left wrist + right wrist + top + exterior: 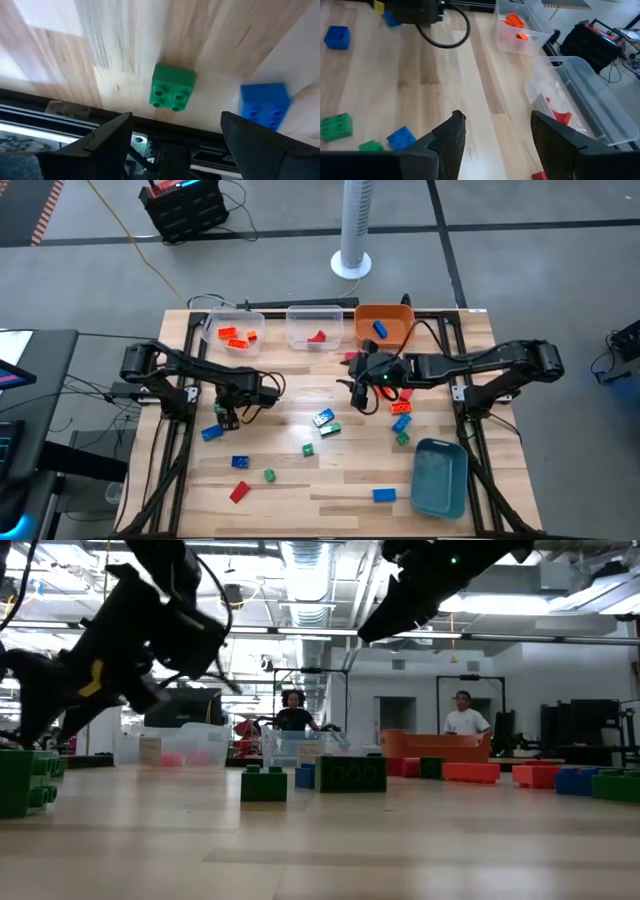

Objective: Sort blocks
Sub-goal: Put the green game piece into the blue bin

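Wooden table [290,490] carries scattered blocks [323,419], three bins [318,326] and a blue-grey bin [440,477].

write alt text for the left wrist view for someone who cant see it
A green block lies studs-up on the wooden table, ahead of the left gripper, whose two dark fingers are open and empty. A blue block sits beside the green one, apart from it.

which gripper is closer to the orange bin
Right. The right gripper hangs just in front of the orange bin, jaws open. The left gripper is far off toward the table's left side, over a green block.
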